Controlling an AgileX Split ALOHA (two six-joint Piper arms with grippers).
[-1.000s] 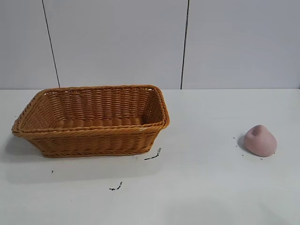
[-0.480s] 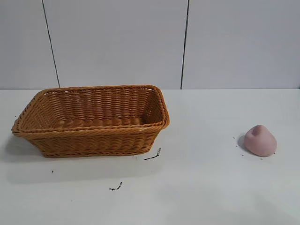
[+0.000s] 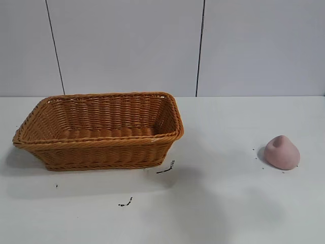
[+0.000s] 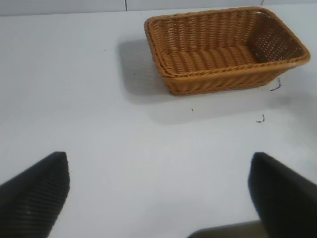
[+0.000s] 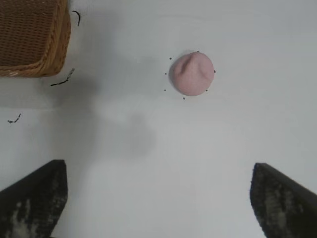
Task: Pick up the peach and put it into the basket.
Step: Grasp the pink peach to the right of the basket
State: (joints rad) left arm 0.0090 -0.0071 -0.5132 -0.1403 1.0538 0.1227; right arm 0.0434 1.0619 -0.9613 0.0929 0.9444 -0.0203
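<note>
The dusty-pink peach (image 3: 282,152) lies on the white table at the right; it also shows in the right wrist view (image 5: 191,73). The orange-brown wicker basket (image 3: 101,129) stands empty at the left and shows in the left wrist view (image 4: 223,47) and partly in the right wrist view (image 5: 32,37). My right gripper (image 5: 157,171) is open and empty, above the table, short of the peach. My left gripper (image 4: 159,161) is open and empty over bare table, away from the basket. Neither gripper shows in the exterior view.
Small black marks lie on the table in front of the basket (image 3: 166,168) (image 3: 126,203). A faint shadow falls on the table between basket and peach (image 3: 203,203). A grey panelled wall (image 3: 203,46) stands behind the table.
A soft shadow has spread over the table in front of the basket's right corner. The basket and the peach have not moved.
</note>
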